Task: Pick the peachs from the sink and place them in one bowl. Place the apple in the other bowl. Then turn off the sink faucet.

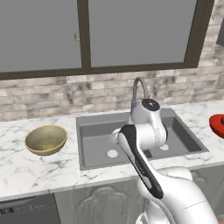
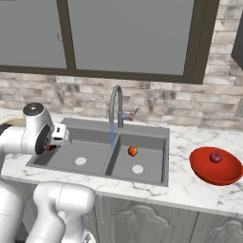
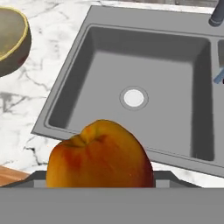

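Here I hold one orange, red-blushed peach (image 3: 99, 155) clamped in my gripper (image 2: 51, 147) above the grey double-basin sink's (image 2: 71, 163) left edge, second peach (image 2: 132, 151) in the right basin, dark crimson apple (image 2: 216, 157) in the bright red bowl (image 2: 209, 172), tan-golden bowl (image 1: 45, 140) on the marble counter (image 1: 39, 168), water running from the arched grey faucet (image 2: 115, 107).

The sink (image 2: 102, 156) sits in the counter (image 2: 190, 190), with the faucet (image 2: 115, 107) behind it. One peach (image 2: 132, 151) lies in the right basin. The tan bowl (image 1: 45, 139) stands left of the sink, the red bowl (image 2: 216, 165) right, with the apple (image 2: 216, 157) in it.
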Robot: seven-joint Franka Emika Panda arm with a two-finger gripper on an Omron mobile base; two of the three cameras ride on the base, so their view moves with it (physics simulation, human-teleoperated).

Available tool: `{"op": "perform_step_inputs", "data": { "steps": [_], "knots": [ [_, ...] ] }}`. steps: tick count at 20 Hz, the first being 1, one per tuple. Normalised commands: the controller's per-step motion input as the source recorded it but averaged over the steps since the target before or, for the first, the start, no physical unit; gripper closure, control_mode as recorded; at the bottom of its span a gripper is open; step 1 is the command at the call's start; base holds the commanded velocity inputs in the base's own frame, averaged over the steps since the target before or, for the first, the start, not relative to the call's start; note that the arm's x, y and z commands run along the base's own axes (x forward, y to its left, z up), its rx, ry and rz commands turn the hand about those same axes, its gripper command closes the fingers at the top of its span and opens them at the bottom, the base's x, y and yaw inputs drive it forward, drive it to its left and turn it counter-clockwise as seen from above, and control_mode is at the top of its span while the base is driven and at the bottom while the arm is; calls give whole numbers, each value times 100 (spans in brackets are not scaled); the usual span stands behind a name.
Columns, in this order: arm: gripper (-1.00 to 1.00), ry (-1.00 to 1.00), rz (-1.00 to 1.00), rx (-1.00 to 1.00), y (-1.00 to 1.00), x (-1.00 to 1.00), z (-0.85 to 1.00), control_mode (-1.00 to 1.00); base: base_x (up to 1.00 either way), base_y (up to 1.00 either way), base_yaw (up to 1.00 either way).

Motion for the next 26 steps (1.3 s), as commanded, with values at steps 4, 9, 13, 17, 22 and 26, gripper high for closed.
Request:
{"op": "perform_step_inputs", "data": {
  "steps": [4, 9, 13, 17, 22, 26],
  "knots": [
    [100, 0, 12, 0, 100, 10, 22, -100, 0, 0, 0],
    [100, 0, 11, 0, 100, 22, 24, -100, 0, 0, 0],
    [100, 0, 9, 0, 100, 24, 26, -100, 0, 0, 0],
    [100, 0, 7, 0, 100, 26, 17, -100, 0, 0, 0],
    [100, 0, 5, 0, 92, 24, 2, -100, 0, 0, 0],
    [100, -2, 0, -1, 36, 32, -1, -100, 0, 0, 0]
  ]
}}
